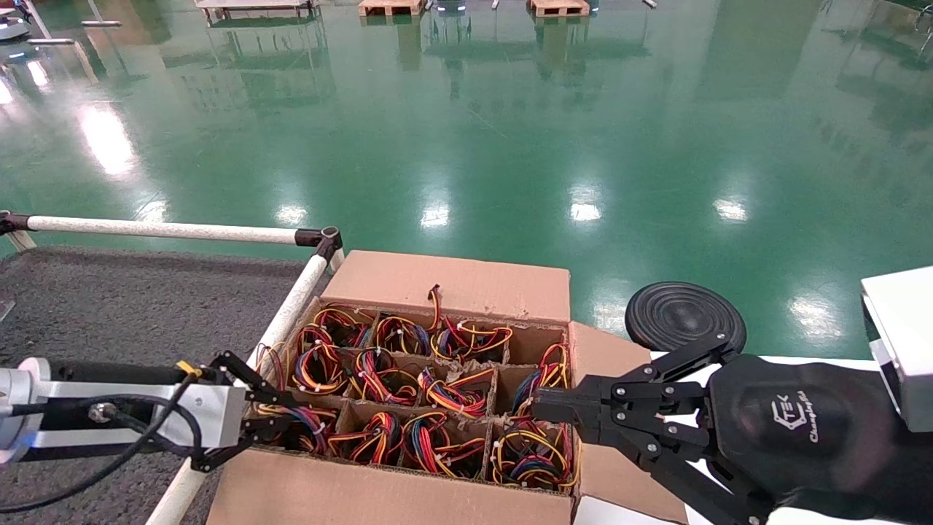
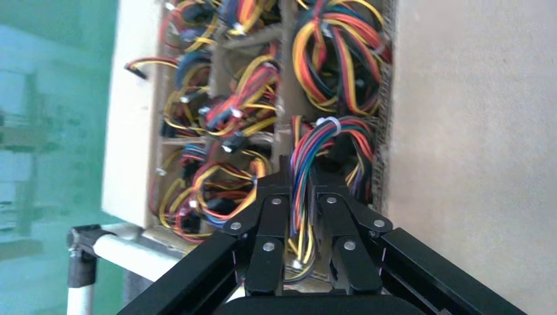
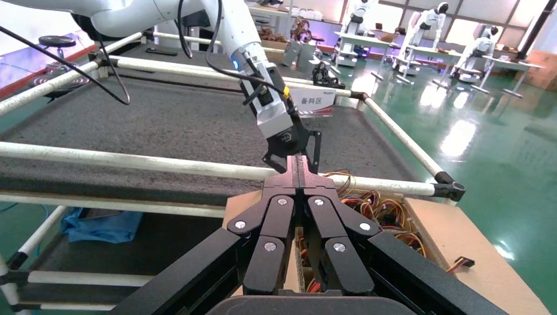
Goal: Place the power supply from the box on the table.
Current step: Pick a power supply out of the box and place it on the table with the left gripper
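Observation:
The box (image 1: 452, 281) stands open beside the table (image 1: 131, 299), and each cell of its divider grid except the far-right one holds a coil of coloured wires. My left gripper (image 1: 290, 417) reaches over the rail into the near-left cell. It is shut on the power supply's wire bundle (image 2: 322, 141), which runs between its fingers (image 2: 274, 197). The metal body is hidden down in the cell. My right gripper (image 1: 536, 405) hovers over the box's right-hand cells, shut with nothing in it; its closed tip (image 3: 299, 165) points toward the left gripper (image 3: 289, 141).
A white pipe rail (image 1: 291, 306) with a black joint (image 1: 324, 239) separates table and box. A black round disc (image 1: 685, 315) sits beyond a white tabletop right of the box. A blue cloth (image 3: 98, 223) lies below the table. Green floor lies beyond.

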{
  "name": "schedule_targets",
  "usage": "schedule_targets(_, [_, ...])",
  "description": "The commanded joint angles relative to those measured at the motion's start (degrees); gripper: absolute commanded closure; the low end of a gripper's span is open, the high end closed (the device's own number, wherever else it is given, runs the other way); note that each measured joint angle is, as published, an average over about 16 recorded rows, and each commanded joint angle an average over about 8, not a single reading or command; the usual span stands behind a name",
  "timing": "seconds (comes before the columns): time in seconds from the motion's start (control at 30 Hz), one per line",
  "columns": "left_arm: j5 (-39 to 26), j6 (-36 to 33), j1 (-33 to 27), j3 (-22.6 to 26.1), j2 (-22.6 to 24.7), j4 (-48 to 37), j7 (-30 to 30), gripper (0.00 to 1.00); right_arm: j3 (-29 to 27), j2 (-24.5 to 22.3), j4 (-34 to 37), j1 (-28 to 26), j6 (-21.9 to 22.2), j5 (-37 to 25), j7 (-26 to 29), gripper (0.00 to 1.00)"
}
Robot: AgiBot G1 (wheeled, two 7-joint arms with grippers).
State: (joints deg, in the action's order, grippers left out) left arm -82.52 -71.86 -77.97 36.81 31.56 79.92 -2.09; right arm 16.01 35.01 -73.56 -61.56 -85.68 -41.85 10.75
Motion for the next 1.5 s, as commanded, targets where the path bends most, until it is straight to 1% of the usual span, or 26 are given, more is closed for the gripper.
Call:
schedule_targets(0.03, [0.6, 0.0, -0.2, -0.4, -0.2, 0.0, 0.1, 1.0, 0.0, 0.0, 0.0, 0.0, 0.0, 0.0, 0.0, 1.0])
schedule_targets(0.47, [8.0, 1.1, -3.4, -7.1, -2.1, 0.2, -0.2, 1.0, 0.0, 0.0, 0.0, 0.0, 0.0, 0.0, 0.0, 1.0])
schedule_targets(0.83, [12.7, 3.9, -7.7, -14.6, -3.2, 0.8, -4.7, 1.0, 0.0, 0.0, 0.0, 0.0, 0.0, 0.0, 0.0, 1.0])
schedule_targets(1.0, [12.4, 5.5, -10.3, -17.9, -3.5, 1.2, -7.4, 1.0, 0.0, 0.0, 0.0, 0.0, 0.0, 0.0, 0.0, 1.0])
schedule_targets(1.17, [10.7, 6.8, -12.8, -19.9, -4.3, 0.9, -9.8, 1.0, 0.0, 0.0, 0.0, 0.0, 0.0, 0.0, 0.0, 1.0])
schedule_targets(1.33, [8.3, 7.9, -15.2, -20.0, -5.5, -0.7, -11.3, 1.0, 0.0, 0.0, 0.0, 0.0, 0.0, 0.0, 0.0, 1.0])
schedule_targets(1.5, [5.6, 8.5, -17.1, -18.7, -6.6, -3.2, -11.7, 1.0, 0.0, 0.0, 0.0, 0.0, 0.0, 0.0, 0.0, 1.0])
